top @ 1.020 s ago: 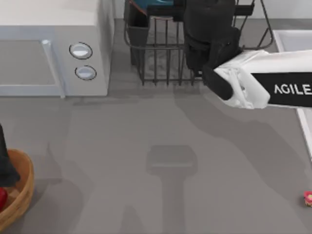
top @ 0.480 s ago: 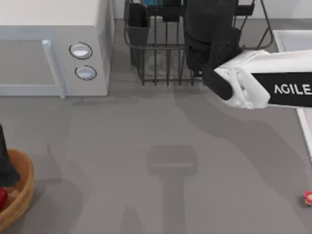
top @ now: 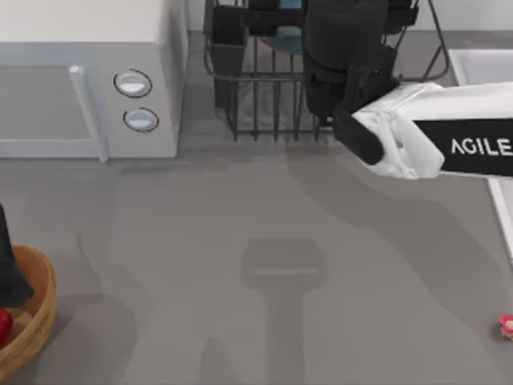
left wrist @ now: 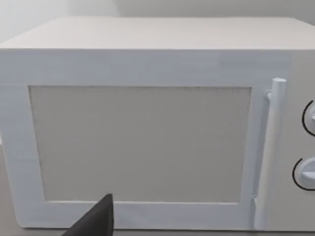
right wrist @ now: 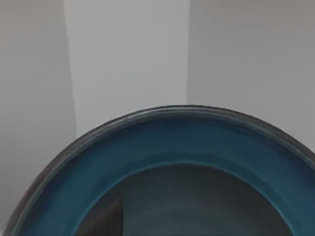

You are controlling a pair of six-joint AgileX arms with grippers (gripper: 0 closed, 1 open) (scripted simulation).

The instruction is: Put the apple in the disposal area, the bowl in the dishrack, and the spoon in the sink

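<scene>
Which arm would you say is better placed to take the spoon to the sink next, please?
Probably the right. The spoon lies at the table's right edge, below the sink, and the right arm reaches in from that side, over the dishrack. The left gripper sits far left at the disposal area.

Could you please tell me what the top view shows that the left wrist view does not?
The top view alone has the dishrack with the right arm above it, a sliver of the blue bowl inside it, the disposal area holding the apple, the spoon and the sink. The left wrist view alone shows the microwave's door face-on. Both share the microwave.
</scene>
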